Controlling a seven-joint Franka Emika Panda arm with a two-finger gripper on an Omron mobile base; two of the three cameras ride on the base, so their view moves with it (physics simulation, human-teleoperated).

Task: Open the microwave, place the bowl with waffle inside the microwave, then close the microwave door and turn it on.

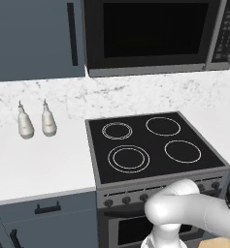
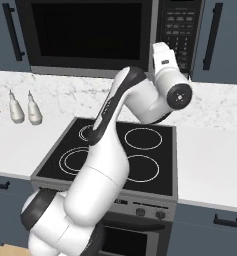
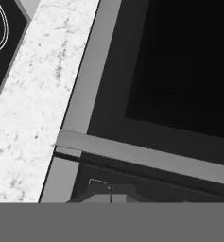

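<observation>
Microwave [image 1: 153, 36] shut above the stovetop [image 1: 153, 145], my gripper [image 3: 111, 197] up at its lower right corner.

I read the door [image 2: 87, 32] as closed, its long axis running left-right, with the handle edge at its right just beside the keypad [image 2: 177, 30]. My 1 arm [image 2: 140, 97] reaches up to that seam, so the handle lies straight ahead of the hand. In the hand view the tips sit pressed together, shut on nothing, just short of the grey frame. I judge the door's hinge to be on the left, so a pull would swing it out leftward. Count: 1 microwave, 1 stovetop with 4 rings, 2 white bottles [image 1: 36, 121] on the counter [image 1: 39, 164] to the left. I can't place the bowl from here.
</observation>
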